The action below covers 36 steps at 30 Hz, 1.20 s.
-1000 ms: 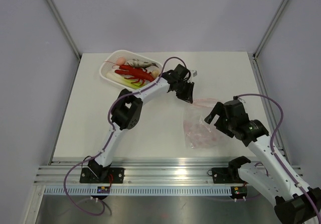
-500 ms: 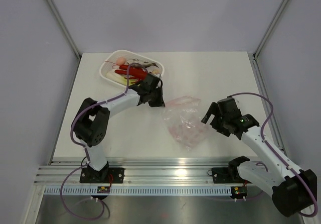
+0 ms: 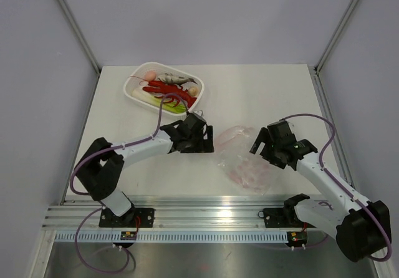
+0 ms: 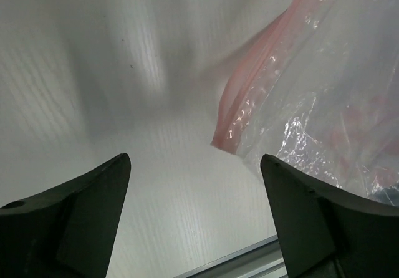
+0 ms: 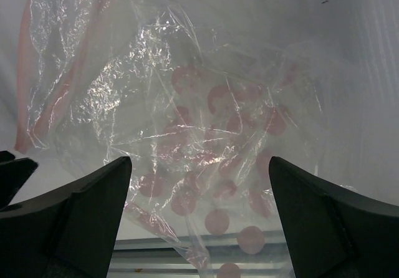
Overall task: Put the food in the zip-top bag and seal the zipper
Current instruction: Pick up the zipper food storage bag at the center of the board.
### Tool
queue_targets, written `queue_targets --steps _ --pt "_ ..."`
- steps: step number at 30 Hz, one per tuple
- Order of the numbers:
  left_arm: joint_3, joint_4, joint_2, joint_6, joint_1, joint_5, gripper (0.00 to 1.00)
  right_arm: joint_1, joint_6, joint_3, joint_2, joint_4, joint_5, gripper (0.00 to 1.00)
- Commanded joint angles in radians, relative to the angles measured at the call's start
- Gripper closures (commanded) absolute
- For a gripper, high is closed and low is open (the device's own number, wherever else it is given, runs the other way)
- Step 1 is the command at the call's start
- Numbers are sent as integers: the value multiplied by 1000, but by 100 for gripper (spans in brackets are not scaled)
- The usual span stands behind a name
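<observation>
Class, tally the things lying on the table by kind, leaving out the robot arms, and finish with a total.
Red lobster: 1
Grey fish: 1
Green leafy vegetable: 1
Peach round pieces: 2 visible
White basket: 1
Clear zip-top bag: 1
Total: 7

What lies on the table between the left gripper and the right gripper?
The zip-top bag, crumpled, fills the stretch between the left gripper and the right gripper; both are open. The top external view shows it.
</observation>
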<state>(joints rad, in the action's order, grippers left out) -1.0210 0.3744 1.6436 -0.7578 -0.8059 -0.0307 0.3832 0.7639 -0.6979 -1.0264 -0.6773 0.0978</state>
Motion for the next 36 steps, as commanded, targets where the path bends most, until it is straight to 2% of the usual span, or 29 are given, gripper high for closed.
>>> queue_targets --steps 1,5,7,10,13,19,24,25,27,28,31,32,34,35,36 --pt "-36 -19 -122 98 7 -103 10 -6 -17 5 41 -33 65 0" --pt "-151 -29 -84 257 7 -38 11 -4 26 0 100 -82 98 0" --pt "-243 -23 -7 374 7 24 11 -6 49 -15 146 -106 143 1" --pt "-393 82 137 503 7 101 10 -6 107 -40 193 -206 235 0" --pt "-523 152 253 584 7 129 10 -6 144 -51 218 -246 267 1" --pt "-599 205 366 608 8 152 13 -6 251 -19 224 -283 214 0" --pt "-564 195 386 589 8 236 24 -4 308 60 206 -228 142 1" --pt "-548 187 380 580 8 254 33 -6 311 69 197 -220 134 0" --pt "-505 160 357 563 11 275 45 -6 319 92 187 -193 115 1" --pt "-493 152 351 552 14 294 60 -6 313 100 181 -180 108 6" --pt "-444 126 312 503 37 345 86 -6 296 124 169 -113 77 30" --pt "-429 114 302 486 43 353 100 -6 292 129 166 -75 72 54" --pt "-377 80 251 436 66 371 100 -6 285 135 144 -35 68 72" --pt "-357 66 233 419 74 373 100 -6 267 135 132 10 71 87" --pt "-312 49 207 388 89 382 100 -6 253 130 118 36 69 93"
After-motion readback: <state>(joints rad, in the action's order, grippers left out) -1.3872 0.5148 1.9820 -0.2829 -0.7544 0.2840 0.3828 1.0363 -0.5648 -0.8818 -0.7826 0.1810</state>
